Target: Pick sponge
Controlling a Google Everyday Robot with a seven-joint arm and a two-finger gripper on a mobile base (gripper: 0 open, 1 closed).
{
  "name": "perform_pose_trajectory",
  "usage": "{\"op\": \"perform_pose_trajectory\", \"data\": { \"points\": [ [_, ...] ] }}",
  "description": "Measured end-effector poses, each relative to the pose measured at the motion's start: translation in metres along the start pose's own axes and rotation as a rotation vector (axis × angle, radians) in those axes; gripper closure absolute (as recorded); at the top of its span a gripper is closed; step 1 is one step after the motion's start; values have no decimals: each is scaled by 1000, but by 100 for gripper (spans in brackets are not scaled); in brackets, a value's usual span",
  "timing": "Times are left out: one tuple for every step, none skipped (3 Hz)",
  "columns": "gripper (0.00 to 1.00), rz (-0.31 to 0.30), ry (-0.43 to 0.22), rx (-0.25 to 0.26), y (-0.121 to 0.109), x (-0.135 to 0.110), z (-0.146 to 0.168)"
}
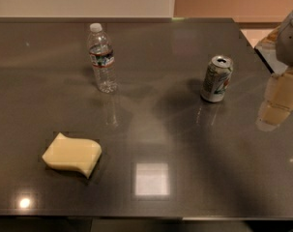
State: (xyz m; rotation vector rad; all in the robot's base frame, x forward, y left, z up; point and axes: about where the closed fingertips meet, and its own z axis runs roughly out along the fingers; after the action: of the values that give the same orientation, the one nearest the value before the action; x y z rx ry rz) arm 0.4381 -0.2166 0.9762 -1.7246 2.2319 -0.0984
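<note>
The sponge (72, 154) is a pale yellow foam block with wavy sides, lying flat on the dark table (184, 144) at the front left. My gripper (277, 102) hangs at the far right edge of the view, above the table's right side, far from the sponge and to the right of the can. It holds nothing that I can see.
A clear plastic water bottle (102, 58) stands upright at the back, left of centre. An opened soda can (216, 79) stands upright at the back right, close to the gripper. The table's front edge (136, 215) runs along the bottom of the view.
</note>
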Motion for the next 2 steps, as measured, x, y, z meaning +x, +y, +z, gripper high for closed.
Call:
{"op": "perform_pose_trajectory", "data": {
  "points": [
    [0, 0, 0, 0, 0, 0, 0],
    [0, -23, -54, -45, 8, -23, -1]
  ]
}}
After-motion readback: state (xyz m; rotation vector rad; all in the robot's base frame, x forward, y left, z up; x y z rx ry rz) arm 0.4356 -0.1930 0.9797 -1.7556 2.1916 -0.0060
